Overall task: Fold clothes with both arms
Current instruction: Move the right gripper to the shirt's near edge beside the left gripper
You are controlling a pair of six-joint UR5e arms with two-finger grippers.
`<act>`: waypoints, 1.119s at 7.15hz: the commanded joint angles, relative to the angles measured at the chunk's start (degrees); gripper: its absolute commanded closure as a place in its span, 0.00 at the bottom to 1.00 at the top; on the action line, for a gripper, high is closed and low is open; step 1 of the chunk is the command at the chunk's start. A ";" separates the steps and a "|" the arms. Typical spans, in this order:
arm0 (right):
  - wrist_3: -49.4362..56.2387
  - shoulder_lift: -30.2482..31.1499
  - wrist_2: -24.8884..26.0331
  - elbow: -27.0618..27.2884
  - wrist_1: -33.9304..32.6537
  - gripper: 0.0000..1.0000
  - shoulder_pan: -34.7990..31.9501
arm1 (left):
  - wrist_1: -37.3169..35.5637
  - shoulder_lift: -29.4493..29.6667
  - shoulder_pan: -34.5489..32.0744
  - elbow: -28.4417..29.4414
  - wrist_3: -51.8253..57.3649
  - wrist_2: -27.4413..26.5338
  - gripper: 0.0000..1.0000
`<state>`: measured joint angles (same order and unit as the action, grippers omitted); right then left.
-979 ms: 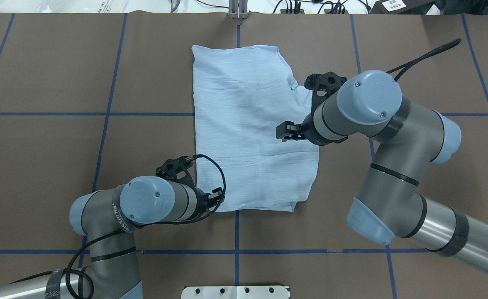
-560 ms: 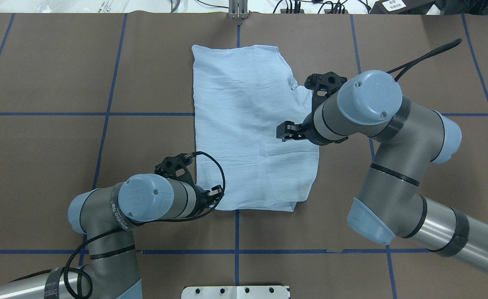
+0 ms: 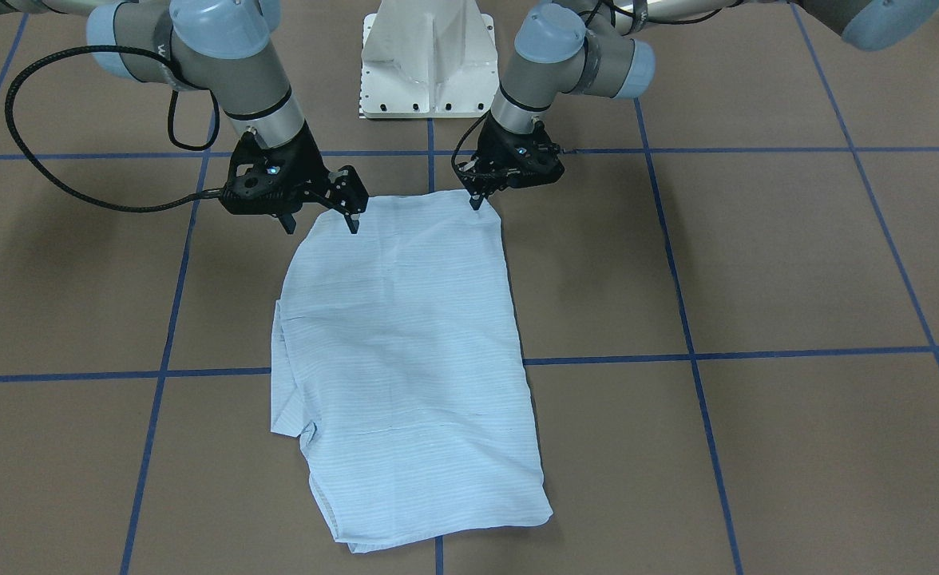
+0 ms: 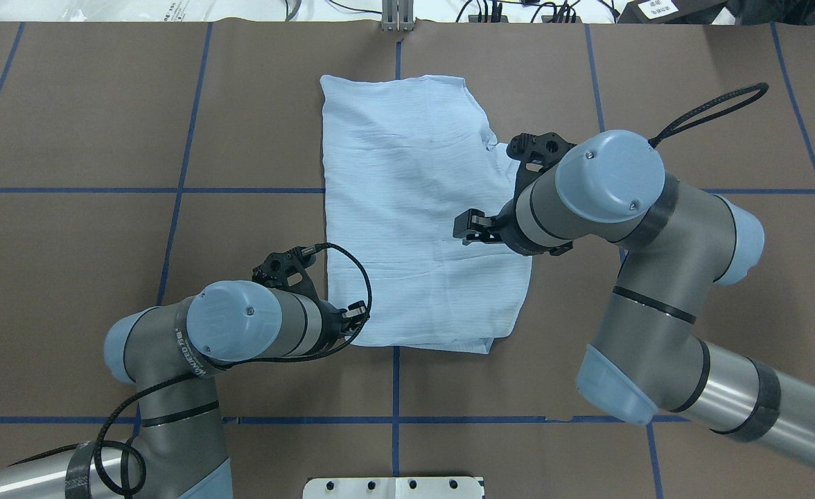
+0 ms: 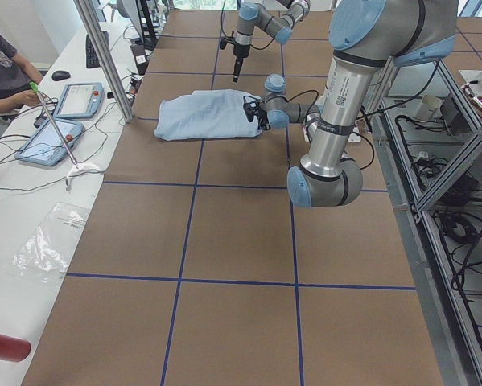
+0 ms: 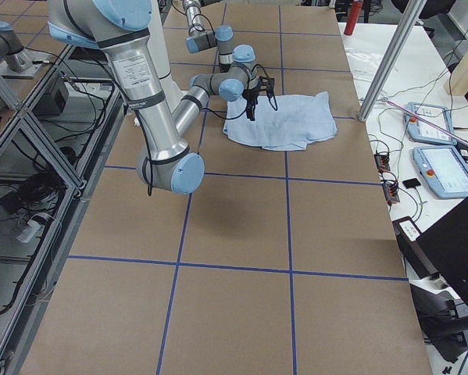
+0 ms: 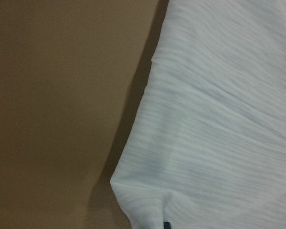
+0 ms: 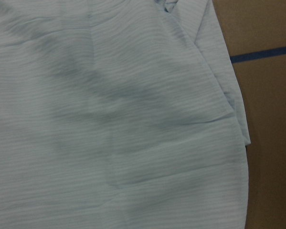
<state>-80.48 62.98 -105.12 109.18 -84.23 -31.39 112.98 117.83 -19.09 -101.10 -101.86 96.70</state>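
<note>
Shirt (image 4: 407, 208) stretches lengthwise beyond both grippers; we note left gripper (image 3: 476, 200) pinching its near corner, right gripper (image 3: 319, 224) splayed above the fabric.

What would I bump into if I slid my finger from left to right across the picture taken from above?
left arm → shirt → right arm. The left gripper and right gripper overlap the shirt's edges, so they are left out.
</note>
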 commanded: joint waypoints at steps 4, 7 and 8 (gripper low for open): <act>-21.71 0.04 10.81 -1.86 -0.85 0.00 12.85 | -0.13 -0.49 -0.16 -1.03 0.09 0.16 1.00; -27.53 0.04 10.90 -4.75 -0.85 0.00 12.76 | -0.04 -0.41 -0.16 -1.38 0.09 0.07 1.00; -27.88 -0.22 10.90 -6.59 -0.76 0.00 12.76 | -0.04 -0.41 -0.16 -1.47 0.09 -0.02 1.00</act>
<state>-107.54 62.95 -94.23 104.58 -85.05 -18.64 112.93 117.41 -19.25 -102.41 -101.78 96.76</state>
